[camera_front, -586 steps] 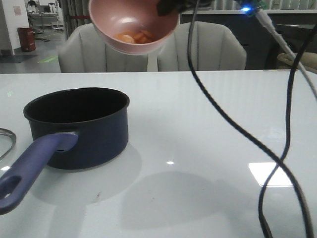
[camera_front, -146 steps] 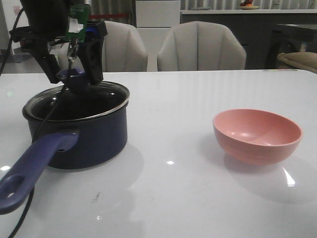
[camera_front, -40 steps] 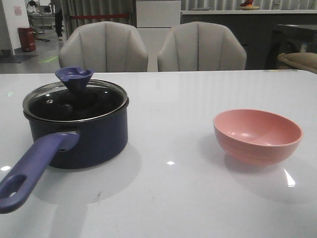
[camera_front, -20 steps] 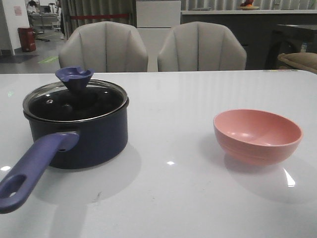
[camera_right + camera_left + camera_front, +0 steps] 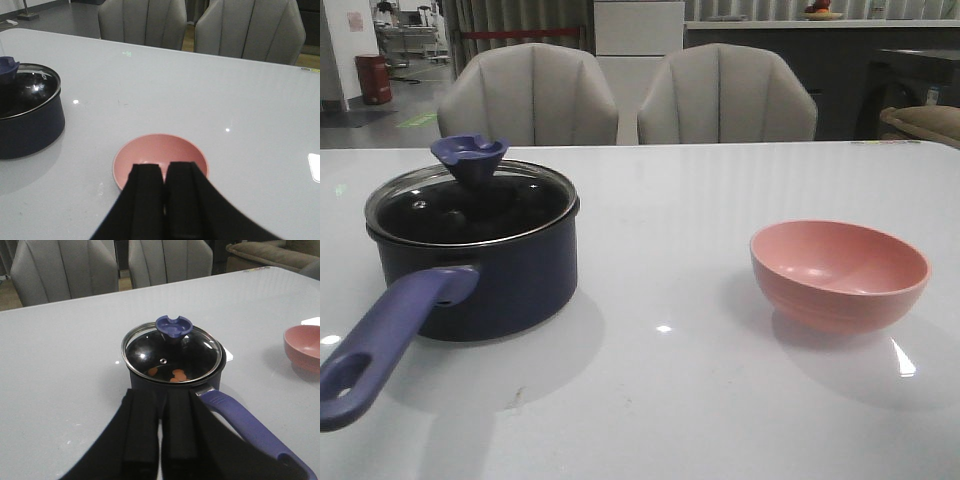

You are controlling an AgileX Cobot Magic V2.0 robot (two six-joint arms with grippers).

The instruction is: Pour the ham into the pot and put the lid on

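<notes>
The navy pot (image 5: 485, 285) stands at the table's left with its purple-blue handle (image 5: 385, 340) toward me. The glass lid (image 5: 470, 205) with its blue knob (image 5: 470, 155) sits on the pot. In the left wrist view the ham (image 5: 172, 375) shows as orange chunks under the lid (image 5: 172, 347). My left gripper (image 5: 161, 400) is shut and empty, held back from the pot (image 5: 170, 380). My right gripper (image 5: 164, 172) is shut and empty, held back from the empty pink bowl (image 5: 160, 155). Neither gripper shows in the front view.
The pink bowl (image 5: 840, 272) stands on the white table (image 5: 660, 390) at the right. Two grey chairs (image 5: 630, 95) stand behind the far edge. The pot also shows at the side of the right wrist view (image 5: 27, 120).
Over the earlier frames the bowl's ham went into the pot, the bowl was set down at the right and the lid was put on. In the last second nothing on the table moved.
</notes>
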